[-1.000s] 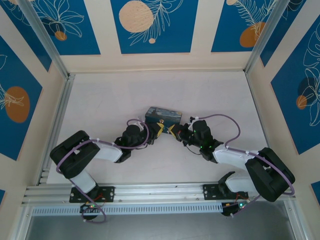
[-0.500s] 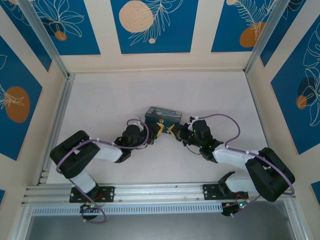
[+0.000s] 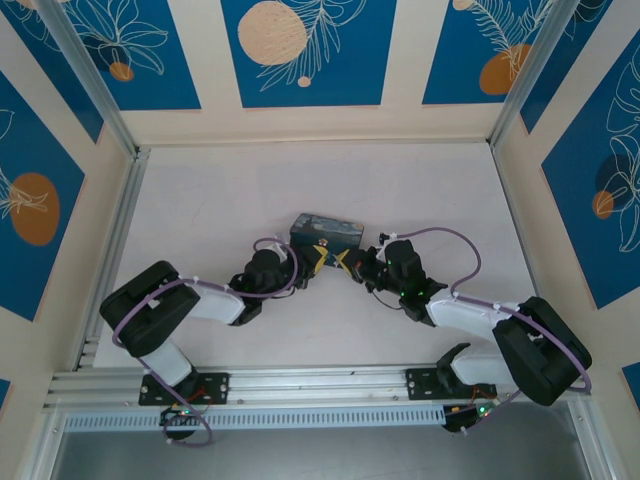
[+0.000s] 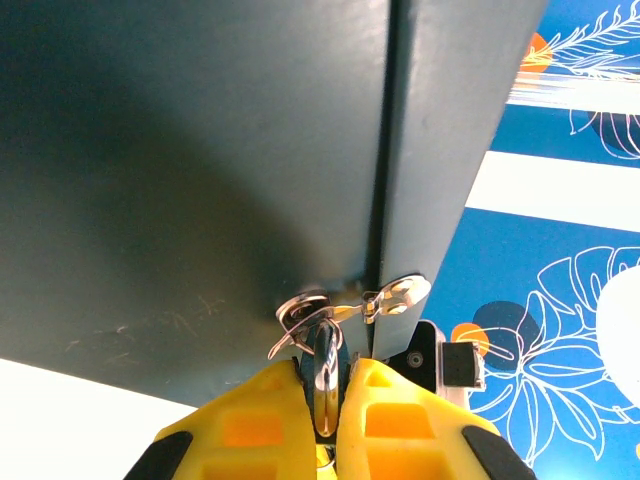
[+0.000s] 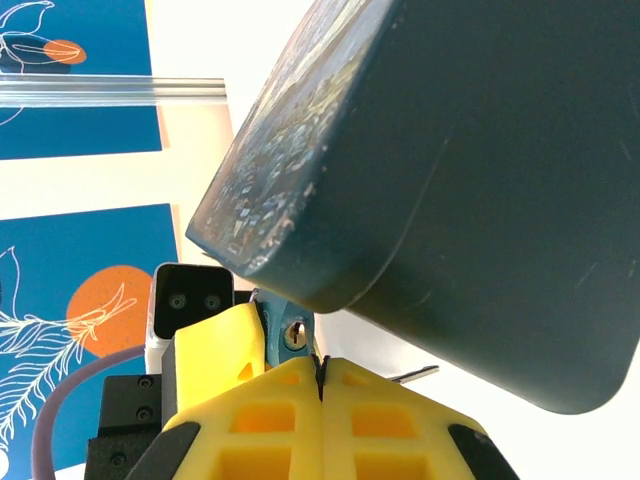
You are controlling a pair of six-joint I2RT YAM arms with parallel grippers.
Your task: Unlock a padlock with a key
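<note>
Both arms bend inward, left pincer point(image 3: 318, 257) and right pincer point(image 3: 343, 262) closed, tips near.

Lab cell: printed panels point(image 3: 300, 50), aluminium rails point(image 3: 300, 385).

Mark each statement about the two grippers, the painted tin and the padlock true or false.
1. The dark-blue painted rectangular tin sits on the white table just beyond both grippers. True.
2. The right gripper has its yellow fingers spread wide. False: they are pressed together.
3. The left gripper grips the tiny teal padlock at the tin's latch. True.
4. The two grippers are parked far apart. False: they meet at the tin's near side.
</note>
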